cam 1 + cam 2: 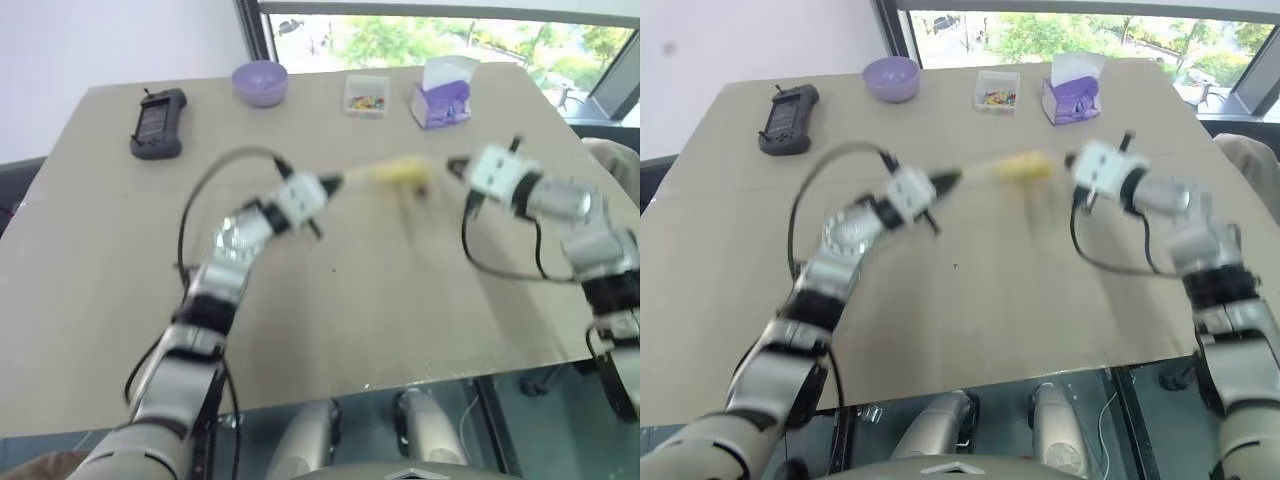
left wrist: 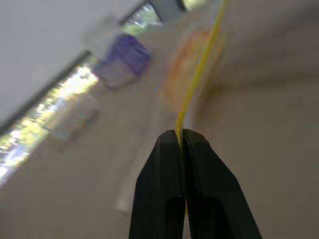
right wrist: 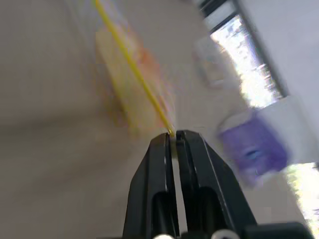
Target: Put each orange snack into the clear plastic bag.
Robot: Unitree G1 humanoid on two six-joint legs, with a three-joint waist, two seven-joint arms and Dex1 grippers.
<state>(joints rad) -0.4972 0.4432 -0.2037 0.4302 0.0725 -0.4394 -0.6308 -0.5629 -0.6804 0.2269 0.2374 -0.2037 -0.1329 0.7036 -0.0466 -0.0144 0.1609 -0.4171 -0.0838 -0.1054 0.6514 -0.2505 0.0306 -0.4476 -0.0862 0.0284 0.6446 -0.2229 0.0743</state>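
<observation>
The clear plastic bag (image 1: pixel 400 172) hangs stretched between my two grippers above the middle of the table. My left gripper (image 2: pixel 180 133) is shut on one end of its yellow seal strip (image 2: pixel 199 74). At the other end of the strip my right gripper (image 3: pixel 173 134) is shut too. An orange snack (image 2: pixel 185 67) appears as a blurred orange-yellow patch beside the strip, apparently inside the bag. In the head views the left gripper (image 1: pixel 337 181) is left of the bag and the right gripper (image 1: pixel 452 165) is right of it.
Along the table's far edge stand a black handheld controller (image 1: pixel 158 124), a purple bowl (image 1: pixel 260 82), a small clear box of coloured bits (image 1: pixel 365 95) and a purple tissue box (image 1: pixel 443 95). The tan table (image 1: pixel 380 320) ends close in front.
</observation>
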